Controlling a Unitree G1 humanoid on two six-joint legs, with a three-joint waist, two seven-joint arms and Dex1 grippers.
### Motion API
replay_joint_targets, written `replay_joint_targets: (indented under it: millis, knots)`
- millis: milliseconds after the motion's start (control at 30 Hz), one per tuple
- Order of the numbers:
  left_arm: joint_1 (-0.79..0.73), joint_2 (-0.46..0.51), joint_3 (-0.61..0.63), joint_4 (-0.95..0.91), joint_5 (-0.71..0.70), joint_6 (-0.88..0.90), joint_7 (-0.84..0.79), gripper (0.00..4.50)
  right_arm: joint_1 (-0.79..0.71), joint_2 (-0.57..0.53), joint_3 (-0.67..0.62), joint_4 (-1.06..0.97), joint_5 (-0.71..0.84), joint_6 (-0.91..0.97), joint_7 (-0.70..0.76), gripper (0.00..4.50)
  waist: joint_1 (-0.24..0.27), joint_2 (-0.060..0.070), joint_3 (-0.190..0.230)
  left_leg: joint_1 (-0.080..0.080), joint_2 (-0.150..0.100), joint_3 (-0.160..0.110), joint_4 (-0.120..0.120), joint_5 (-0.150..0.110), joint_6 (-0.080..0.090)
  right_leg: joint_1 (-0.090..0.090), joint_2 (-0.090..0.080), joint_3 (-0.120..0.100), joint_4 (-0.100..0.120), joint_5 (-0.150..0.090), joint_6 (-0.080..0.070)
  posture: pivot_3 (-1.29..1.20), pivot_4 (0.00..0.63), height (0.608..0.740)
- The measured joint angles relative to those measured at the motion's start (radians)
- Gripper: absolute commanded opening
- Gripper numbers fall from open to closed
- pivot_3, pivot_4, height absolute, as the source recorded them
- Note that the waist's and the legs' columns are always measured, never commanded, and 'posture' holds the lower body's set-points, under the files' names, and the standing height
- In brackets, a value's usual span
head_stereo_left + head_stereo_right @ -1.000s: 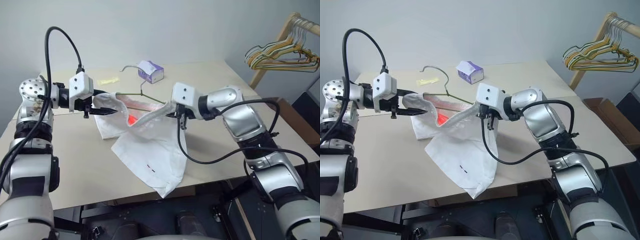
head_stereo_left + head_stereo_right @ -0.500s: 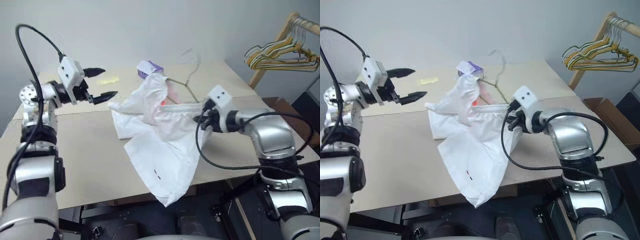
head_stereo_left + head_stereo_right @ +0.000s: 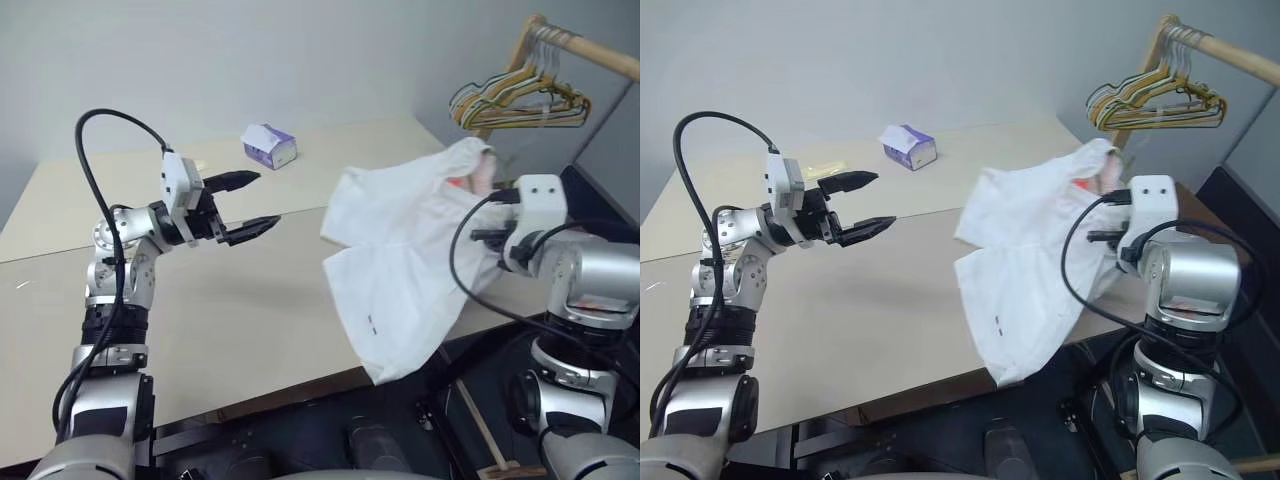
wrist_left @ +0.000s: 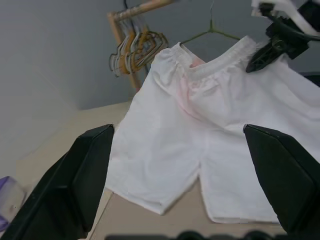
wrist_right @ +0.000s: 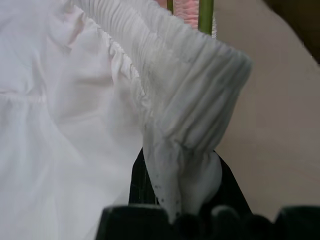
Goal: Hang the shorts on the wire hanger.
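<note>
Left eye view: the shorts (image 3: 400, 255) hang at the right-hand edge of the table (image 3: 230, 310), lifted by their gathered waistband, with the legs draping down past the table's front edge. Small dark mark near one hem, low on the cloth. Faint pink patch just under the waistband, seen in the left wrist view.

Right gripper (image 5: 180, 200): clamped shut on a bunched fold of the waistband; the right wrist view shows the elastic pinched between the black fingers. It sits over the table's right-hand part.

The wire hanger (image 4: 212, 31): thin olive wire, its hook and shoulders rising out of the waistband in the left wrist view; a green wire section runs inside the waistband in the right wrist view.

Left gripper (image 3: 245, 205): fingers spread wide, holding nothing, above the middle of the table, pointing toward the shorts and well apart from them.

Purple-and-white box (image 3: 268, 146) at the far side of the table. Bunched hangers (image 3: 515, 100) on a wooden rail, beyond the table's far right corner.
</note>
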State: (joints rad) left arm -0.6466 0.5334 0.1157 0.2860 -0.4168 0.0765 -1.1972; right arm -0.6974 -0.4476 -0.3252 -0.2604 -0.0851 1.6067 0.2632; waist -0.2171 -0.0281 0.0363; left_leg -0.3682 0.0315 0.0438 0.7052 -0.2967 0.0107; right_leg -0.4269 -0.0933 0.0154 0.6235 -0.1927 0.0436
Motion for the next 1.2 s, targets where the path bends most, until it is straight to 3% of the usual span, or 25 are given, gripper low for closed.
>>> replay_joint_targets:
  millis: [200,367,533,933,1200]
  knots:
    - [-0.002,-0.090,-0.008,-0.077,-0.016,0.058,0.139,4.48,-0.154,0.001,-0.136,0.168,-0.108,0.000,-0.172,0.00,-0.038,0.003,-0.001,0.001,-0.002,-0.003,0.000,0.000,0.000,0.002,-0.001,0.002,-0.001,0.000,0.001,-0.27,0.000,0.740]
    - [0.007,-0.098,-0.035,-0.117,-0.012,0.076,0.180,4.48,-0.305,-0.007,-0.239,0.361,-0.136,-0.058,-0.304,0.00,-0.074,0.004,-0.001,0.001,-0.002,-0.003,-0.003,0.000,0.000,0.004,-0.001,0.004,-0.002,0.000,0.001,-0.25,0.000,0.740]
    - [0.052,-0.089,-0.050,-0.169,-0.019,0.090,0.169,4.48,-0.384,-0.058,-0.264,0.595,-0.124,-0.205,-0.384,0.00,-0.098,0.009,0.001,0.002,-0.003,-0.001,-0.004,0.000,0.000,0.004,-0.001,0.007,-0.002,0.000,0.002,-0.24,0.000,0.740]
    - [0.067,-0.088,-0.051,-0.234,-0.056,0.102,0.169,4.48,-0.582,-0.254,-0.303,1.099,-0.009,-0.528,-0.517,0.00,-0.100,0.011,0.002,0.011,-0.003,0.010,-0.014,0.000,0.001,0.009,0.001,0.017,-0.012,0.001,0.005,-0.23,0.000,0.740]
    - [0.099,-0.088,-0.055,-0.252,-0.056,0.102,0.183,4.48,-0.621,-0.339,-0.313,1.311,0.086,-0.630,-0.575,0.00,-0.101,0.011,0.002,0.015,-0.003,0.018,-0.017,-0.002,0.004,0.008,0.001,0.026,-0.014,0.001,0.008,-0.22,0.000,0.740]
